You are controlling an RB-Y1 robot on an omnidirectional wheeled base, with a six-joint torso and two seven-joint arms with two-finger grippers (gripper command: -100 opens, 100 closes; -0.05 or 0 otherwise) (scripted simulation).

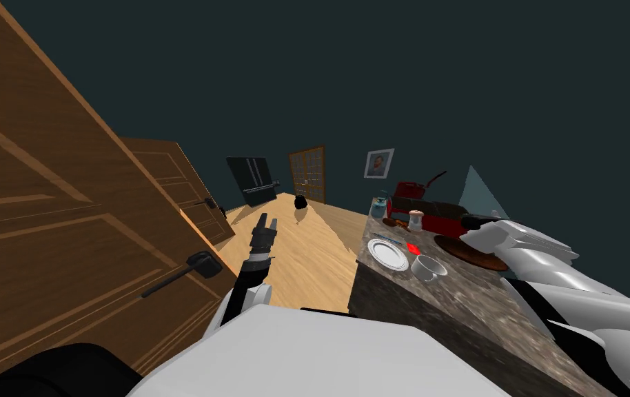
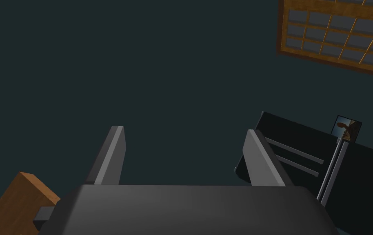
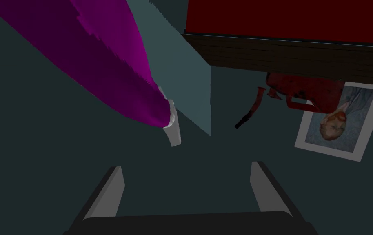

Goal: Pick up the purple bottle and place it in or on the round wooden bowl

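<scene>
left gripper (image 2: 184, 130): two thin, light grey, blade-like fingers (image 2: 110, 157) with bevelled edges, on a smooth dark box with rounded corners. right gripper (image 3: 186, 165): same build, grey blades on a dark block. left arm (image 1: 257, 255): black and ribbed near the wrist, with pale grey bands, then a slim black forearm into a white rounded shell. right arm (image 1: 548, 258): bulky white and light grey panels, angular and overlapping, black at the joints, dark end cap.
</scene>
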